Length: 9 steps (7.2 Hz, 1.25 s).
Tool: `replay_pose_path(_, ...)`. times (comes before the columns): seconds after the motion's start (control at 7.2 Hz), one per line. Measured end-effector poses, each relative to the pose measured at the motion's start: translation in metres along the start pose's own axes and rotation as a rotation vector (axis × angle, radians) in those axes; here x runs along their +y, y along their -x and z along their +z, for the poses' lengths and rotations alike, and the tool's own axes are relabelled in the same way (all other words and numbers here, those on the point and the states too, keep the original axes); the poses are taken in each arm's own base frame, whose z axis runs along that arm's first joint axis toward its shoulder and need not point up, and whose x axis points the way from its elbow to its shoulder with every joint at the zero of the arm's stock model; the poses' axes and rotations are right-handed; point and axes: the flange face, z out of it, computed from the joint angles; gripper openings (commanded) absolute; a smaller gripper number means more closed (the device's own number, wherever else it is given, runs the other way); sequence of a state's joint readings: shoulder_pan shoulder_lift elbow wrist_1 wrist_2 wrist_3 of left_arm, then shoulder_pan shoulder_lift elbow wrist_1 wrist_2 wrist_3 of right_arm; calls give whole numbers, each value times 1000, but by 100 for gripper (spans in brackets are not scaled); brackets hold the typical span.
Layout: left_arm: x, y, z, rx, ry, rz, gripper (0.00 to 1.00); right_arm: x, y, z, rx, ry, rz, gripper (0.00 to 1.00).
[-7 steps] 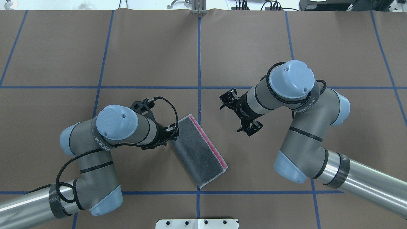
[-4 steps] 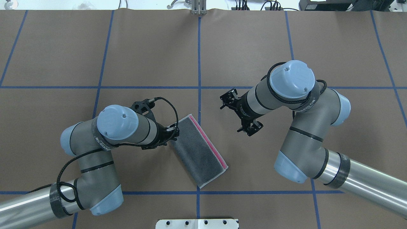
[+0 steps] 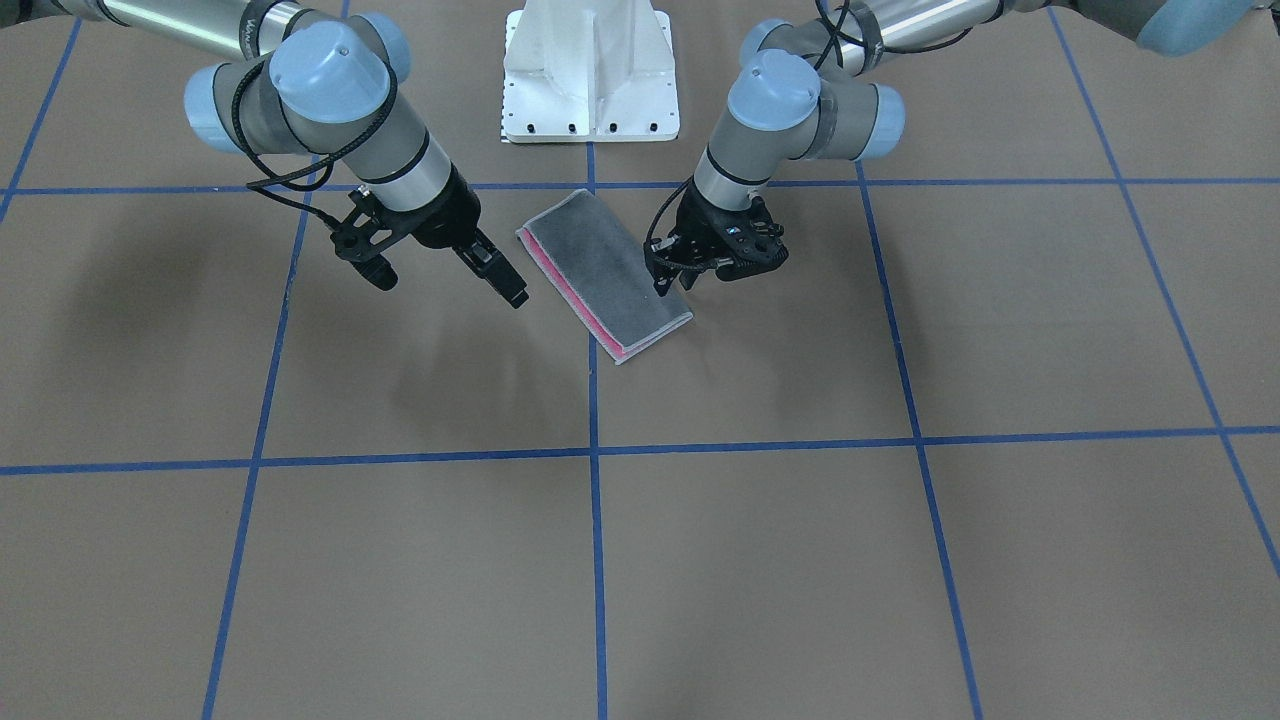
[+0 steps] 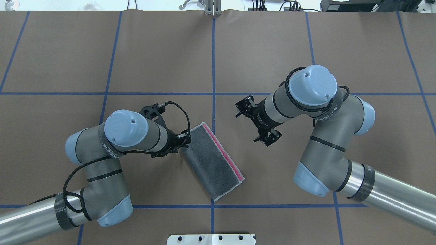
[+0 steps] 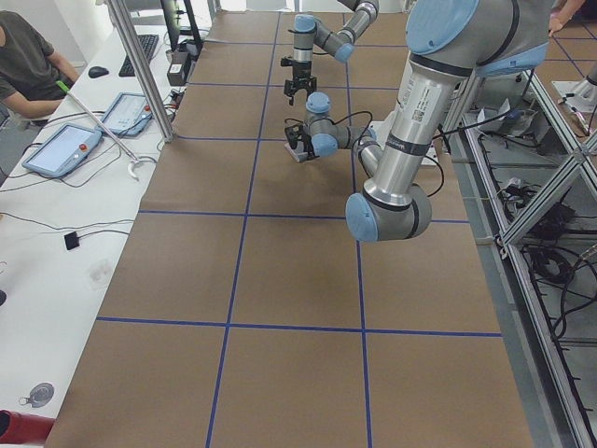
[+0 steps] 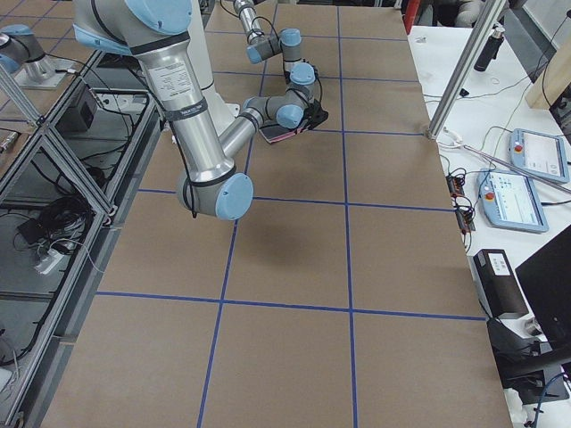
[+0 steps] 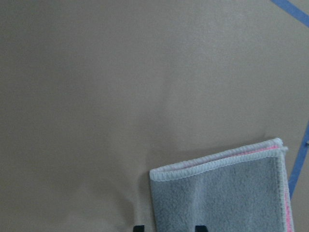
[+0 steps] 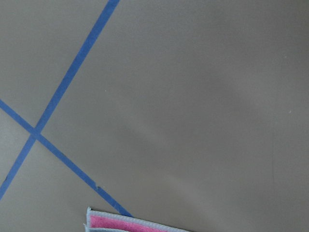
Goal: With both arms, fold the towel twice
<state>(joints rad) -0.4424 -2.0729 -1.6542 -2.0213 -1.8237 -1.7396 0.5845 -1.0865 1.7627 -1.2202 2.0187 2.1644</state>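
Toward the robot-side edge of the surface, midway along it, the towel lies folded once between two parted pairs of fingers.

The left fingers stand apart, tips low at the towel's long grey edge near its far corner, gripping nothing; I cannot tell whether they touch the cloth. The right fingers are spread wide above bare surface, apart from the towel on its pink-edged side. The towel is a flat narrow rectangle set diagonally across the blue centre line, with its dark grey face up. A pink strip shows along one long edge, and the hems have light grey stitching. The left arm and right arm bend in from either side.
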Motion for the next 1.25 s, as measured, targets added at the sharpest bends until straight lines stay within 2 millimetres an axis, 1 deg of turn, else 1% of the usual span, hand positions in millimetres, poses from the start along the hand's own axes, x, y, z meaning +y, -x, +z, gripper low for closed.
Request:
replay_pose_path(0.28, -1, 1, 3, -6, -1, -2, 45, 0, 0, 0, 0, 0, 0, 100)
replay_pose_path(0.42, -2, 1, 4, -7, -2, -3, 41, 0, 0, 0, 1, 0, 0, 100)
replay_pose_path(0.56, -2, 1, 4, -7, -2, -3, 33, -1, -1, 0, 1, -1, 0, 100)
replay_pose_path(0.83, -1, 1, 5, -9, -2, -5, 32, 0, -1, 0, 2, 2, 0, 100)
replay_pose_path(0.97, -1, 1, 5, -9, -2, -7, 20, 0, -2, 0, 7, 9, 0, 100)
replay_pose_path(1.11, -1, 1, 5, -8, -1, -9, 1, 1, -3, 0, 12, 16, 1, 100)
replay_pose_path(1.25, -1, 1, 5, -8, -1, -10, 0, 1, -3, 0, 16, 21, 1, 100)
